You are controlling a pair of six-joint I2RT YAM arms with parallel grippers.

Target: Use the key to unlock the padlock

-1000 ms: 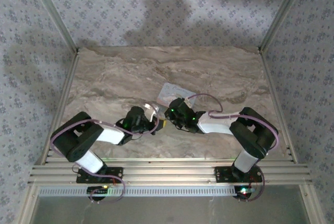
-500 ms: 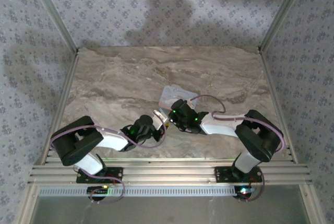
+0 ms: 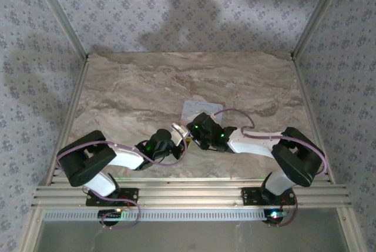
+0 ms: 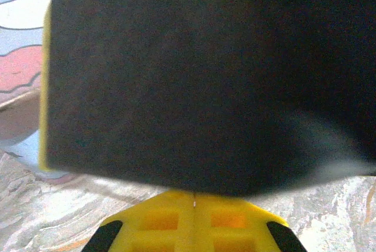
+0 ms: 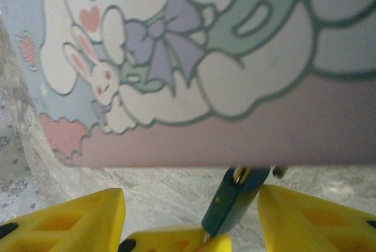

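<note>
Two grippers sit nose to nose in the overhead view: the left gripper (image 3: 178, 130) and the right gripper (image 3: 192, 130) meet near the front middle of the marble table (image 3: 117, 87), just in front of the cartoon tin (image 3: 201, 110). On the left wrist cam, the yellow fingers (image 4: 170, 205) are pressed together with just a seam between them, so that one's fully closed. I can't tell from that view if anything is pinched in there though. A big dark blurry block (image 4: 205, 76) sits right in front of the lens, with the tin peeking past its left edge. The right wrist cam is the useful one. The padlock (image 5: 232, 202) is held tilted off the table at the left gripper's fingertips, between the right gripper's spread fingers, its top end up against the tin's near edge. It's close to the right finger with a wide gap on the other side, so those jaws are open and gripping nothing. My worry is that only the left gripper's holding the padlock, by the key in it, so any push could tip it or skid it along the tin. With both grippers this crowded, a bump seems likely too.
</note>
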